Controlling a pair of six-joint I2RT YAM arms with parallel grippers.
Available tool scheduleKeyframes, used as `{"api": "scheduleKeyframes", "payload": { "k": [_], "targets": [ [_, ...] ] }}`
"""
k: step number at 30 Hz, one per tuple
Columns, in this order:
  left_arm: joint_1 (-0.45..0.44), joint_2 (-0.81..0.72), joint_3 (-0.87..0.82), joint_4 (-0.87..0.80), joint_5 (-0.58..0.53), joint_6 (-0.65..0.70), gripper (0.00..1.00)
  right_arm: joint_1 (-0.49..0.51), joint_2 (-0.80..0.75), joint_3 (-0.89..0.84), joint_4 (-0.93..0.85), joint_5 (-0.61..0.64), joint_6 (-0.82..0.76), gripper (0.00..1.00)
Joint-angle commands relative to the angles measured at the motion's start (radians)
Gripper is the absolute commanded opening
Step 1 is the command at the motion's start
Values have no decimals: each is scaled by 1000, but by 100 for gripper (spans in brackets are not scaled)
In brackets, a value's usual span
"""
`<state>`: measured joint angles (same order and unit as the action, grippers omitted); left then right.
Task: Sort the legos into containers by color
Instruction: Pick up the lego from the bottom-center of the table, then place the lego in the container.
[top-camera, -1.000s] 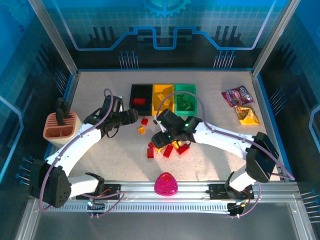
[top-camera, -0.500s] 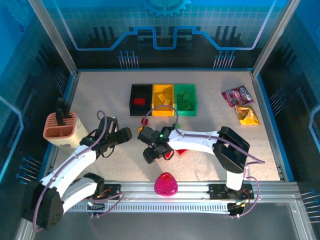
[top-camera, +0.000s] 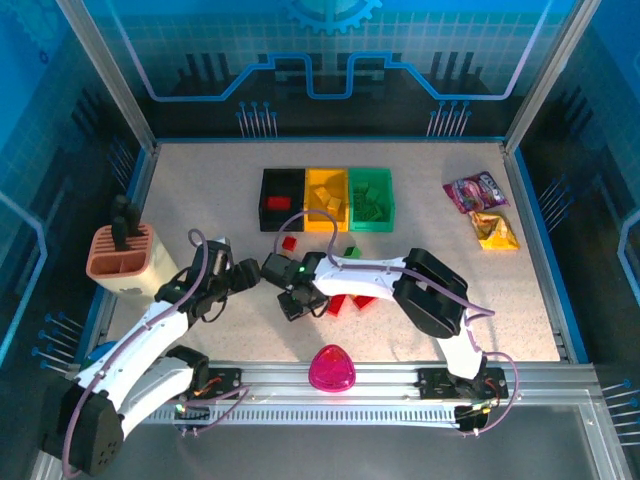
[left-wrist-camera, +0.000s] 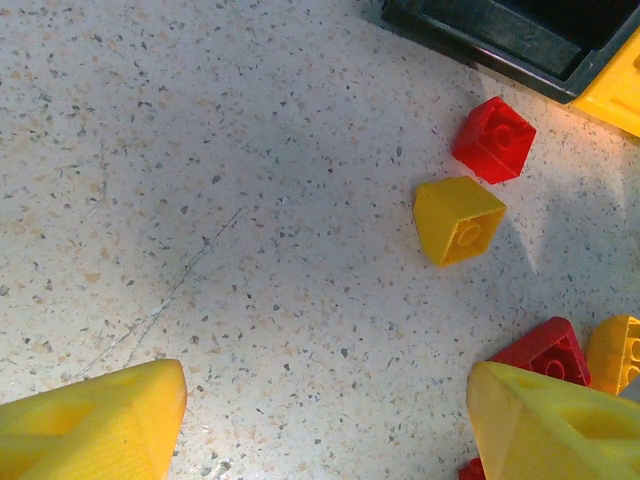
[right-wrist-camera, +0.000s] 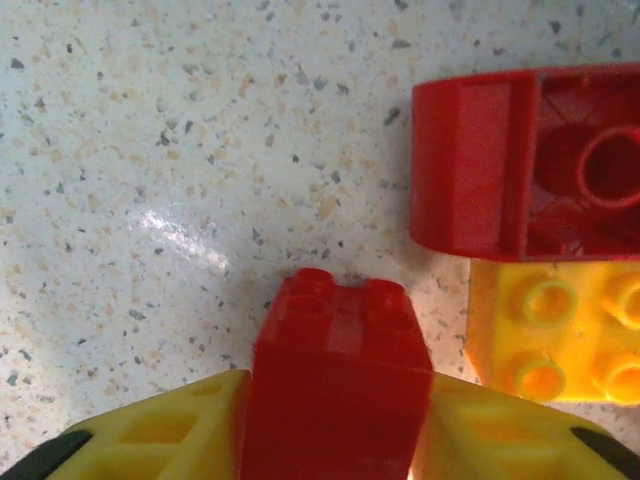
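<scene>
My right gripper (right-wrist-camera: 335, 405) is shut on a red lego (right-wrist-camera: 338, 350), studs showing, low over the surface; from above it sits left of the loose pile (top-camera: 294, 301). Beside it lie an upturned red lego (right-wrist-camera: 525, 160) and a yellow lego (right-wrist-camera: 555, 340). My left gripper (left-wrist-camera: 325, 415) is open over bare table, with nothing between its yellow fingers (left-wrist-camera: 95, 425). Ahead of it lie a yellow lego (left-wrist-camera: 458, 218) and a red lego (left-wrist-camera: 492, 138). The black container (top-camera: 281, 199), yellow container (top-camera: 326, 198) and green container (top-camera: 371, 197) stand in a row at the back.
A pink dome (top-camera: 332, 368) sits near the front rail. A terracotta holder (top-camera: 122, 255) stands at the left. Two snack packets (top-camera: 476, 190) lie at the right. Loose red legos (top-camera: 346, 302) and a green one (top-camera: 350, 251) lie mid-table.
The right arm swung left across the pile and its gripper closed on a red lego. The left arm pulled back from the black bin toward the near left.
</scene>
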<state>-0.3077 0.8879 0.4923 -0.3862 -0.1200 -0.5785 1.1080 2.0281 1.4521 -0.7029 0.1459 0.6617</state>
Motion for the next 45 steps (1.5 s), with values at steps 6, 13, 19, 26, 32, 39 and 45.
{"api": "scheduleKeyframes", "payload": {
  "k": [6,13,19,26,32,39,45],
  "targets": [
    [0,-24,-8,-5,-30,-4,75,18,4,74,-71,60,-34,24],
    [-2,-80,-26,25,-2,5,74,-48,-9,236,-132,107,-137,23],
    [-2,-178,-66,47,58,5,74,-129,29,385,-160,96,-214,24],
    [-3,-249,-115,18,67,-29,73,-238,152,594,-190,54,-294,24],
    [-5,-270,-135,14,95,-64,71,-322,377,932,-303,38,-349,24],
    [-8,-305,-131,-16,100,-67,71,-373,499,1127,-300,20,-367,29],
    [-11,-309,-116,-27,107,-63,71,-369,452,1117,-257,18,-375,74]
  ]
}}
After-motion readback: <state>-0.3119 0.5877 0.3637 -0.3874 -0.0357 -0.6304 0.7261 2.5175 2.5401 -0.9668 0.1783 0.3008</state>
